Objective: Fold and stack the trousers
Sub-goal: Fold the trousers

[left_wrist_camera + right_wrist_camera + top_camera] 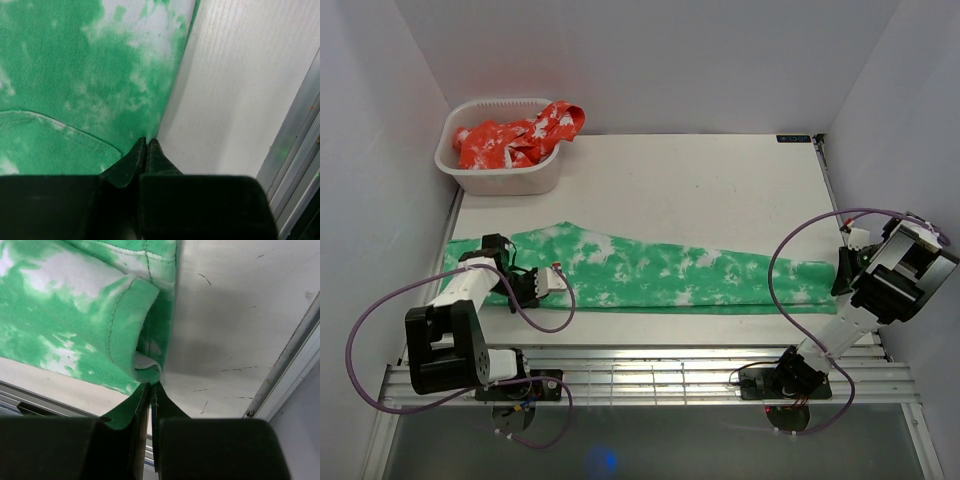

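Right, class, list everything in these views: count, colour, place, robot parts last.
trousers: one pair, green with white blotches, laid flat across the table
basket: one, white, far left corner
garment: one, red-orange and white, heaped in the basket
table: one, white, under everything
metal rack: one, silver, near edge
cables: two, purple, looping at left and right
arms: two, black-white, near edge
left end effector: one, black, shut on the trousers' near edge
right end effector: one, black, shut on the trousers' leg end

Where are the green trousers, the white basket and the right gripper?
green trousers (660,272): top external view, middle of the legs.
white basket (505,180): top external view, front wall.
right gripper (151,385): right wrist view, between the fingertips pinching the hem.
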`<state>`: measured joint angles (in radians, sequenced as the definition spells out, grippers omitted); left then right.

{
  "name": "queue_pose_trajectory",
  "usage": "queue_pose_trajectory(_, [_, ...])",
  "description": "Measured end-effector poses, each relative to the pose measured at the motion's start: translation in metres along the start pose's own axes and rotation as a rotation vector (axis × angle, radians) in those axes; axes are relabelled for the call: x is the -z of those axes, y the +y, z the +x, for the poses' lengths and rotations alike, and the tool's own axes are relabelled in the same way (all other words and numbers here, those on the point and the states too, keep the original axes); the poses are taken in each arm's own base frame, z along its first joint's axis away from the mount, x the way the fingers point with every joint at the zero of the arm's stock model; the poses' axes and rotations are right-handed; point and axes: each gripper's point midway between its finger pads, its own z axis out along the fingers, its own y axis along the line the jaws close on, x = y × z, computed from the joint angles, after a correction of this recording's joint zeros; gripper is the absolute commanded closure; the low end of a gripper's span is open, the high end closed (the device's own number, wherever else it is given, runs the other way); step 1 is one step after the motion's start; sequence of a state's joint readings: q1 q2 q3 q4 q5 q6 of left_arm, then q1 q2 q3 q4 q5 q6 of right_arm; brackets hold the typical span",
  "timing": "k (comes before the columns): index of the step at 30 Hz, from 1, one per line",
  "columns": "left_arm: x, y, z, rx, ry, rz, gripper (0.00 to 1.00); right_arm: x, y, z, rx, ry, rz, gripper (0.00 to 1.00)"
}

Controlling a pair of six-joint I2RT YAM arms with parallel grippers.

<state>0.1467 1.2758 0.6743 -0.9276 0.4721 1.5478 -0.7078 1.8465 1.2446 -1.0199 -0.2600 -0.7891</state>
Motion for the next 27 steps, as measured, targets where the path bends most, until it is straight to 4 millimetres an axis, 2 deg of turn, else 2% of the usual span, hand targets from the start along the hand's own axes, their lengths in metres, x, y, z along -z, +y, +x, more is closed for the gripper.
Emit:
queue_pose_trajectory(3, [-0.008,-0.003,0.005,0.031,0.003,0.018,0.77,-0.006,-0.003,0.000,-0.003,0.006,-0.005,0.92])
queue_pose_trajectory(5, [-0.008,-0.003,0.005,0.042,0.003,0.013,0.68,-0.007,-0.003,0.000,-0.002,0.005,-0.003,0.87])
queue_pose_trajectory(6, [-0.007,-0.003,0.005,0.044,0.004,0.010,0.64,-0.007,-0.004,0.000,-0.001,0.005,-0.002,0.70])
queue_pose_trajectory(7, [-0.006,-0.003,0.005,0.045,0.008,0.005,0.58,-0.007,-0.004,0.001,-0.001,0.008,0.002,0.59])
queue_pose_trajectory(8, [-0.005,-0.002,0.006,0.043,0.015,-0.003,0.55,-0.006,-0.008,0.001,0.017,0.013,0.019,0.43])
queue_pose_trajectory(9, [-0.003,-0.001,0.006,0.043,0.022,-0.012,0.50,-0.005,-0.009,0.001,0.014,0.012,0.026,0.37])
queue_pose_trajectory(10, [0.001,0.000,0.006,0.044,0.024,-0.021,0.41,-0.003,-0.011,0.001,0.027,0.013,0.035,0.33])
queue_pose_trajectory(11, [0.004,0.000,0.005,0.046,0.024,-0.027,0.40,-0.001,-0.012,0.001,0.036,0.011,0.043,0.31])
queue_pose_trajectory(14, [0.029,0.013,-0.010,0.033,0.006,-0.098,0.36,0.017,-0.014,-0.008,0.072,-0.028,0.076,0.30])
queue_pose_trajectory(18, [0.069,0.042,-0.045,0.029,-0.085,-0.246,0.33,0.057,-0.010,-0.042,0.138,-0.159,0.134,0.35])
queue_pose_trajectory(20, [0.080,0.052,-0.060,0.072,-0.145,-0.283,0.32,0.073,-0.005,-0.060,0.176,-0.223,0.154,0.41])
queue_pose_trajectory(21, [0.081,0.055,-0.066,0.112,-0.176,-0.286,0.31,0.077,0.000,-0.067,0.192,-0.243,0.155,0.49])
queue_pose_trajectory(23, [0.078,0.059,-0.072,0.195,-0.226,-0.274,0.30,0.076,0.011,-0.078,0.215,-0.266,0.134,0.56])
queue_pose_trajectory(27, [0.059,0.067,-0.074,0.409,-0.291,-0.215,0.30,0.054,0.039,-0.094,0.232,-0.272,0.061,0.66])
